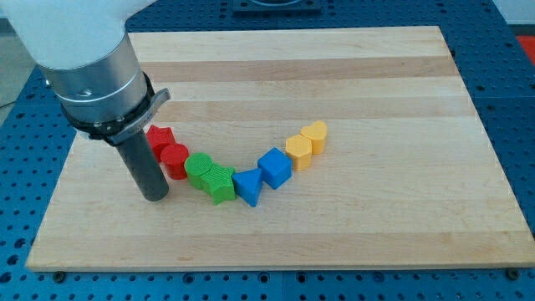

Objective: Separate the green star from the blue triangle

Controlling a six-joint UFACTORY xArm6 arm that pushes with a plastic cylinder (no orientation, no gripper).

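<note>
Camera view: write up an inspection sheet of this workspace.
Surface: wooden board on a blue perforated bench.
Job's things: green star touching blue triangle, not yet separated.
Clutter: green round block, two red blocks, blue cube, two yellow blocks, all in one curved chain.
Grippers: none; my tip is on the board, at the view's left of the red and green blocks.
Cables: nothing seen.
Surroundings: a dark fixture at the bench's back edge, a red thing at the view's upper right corner.
</note>
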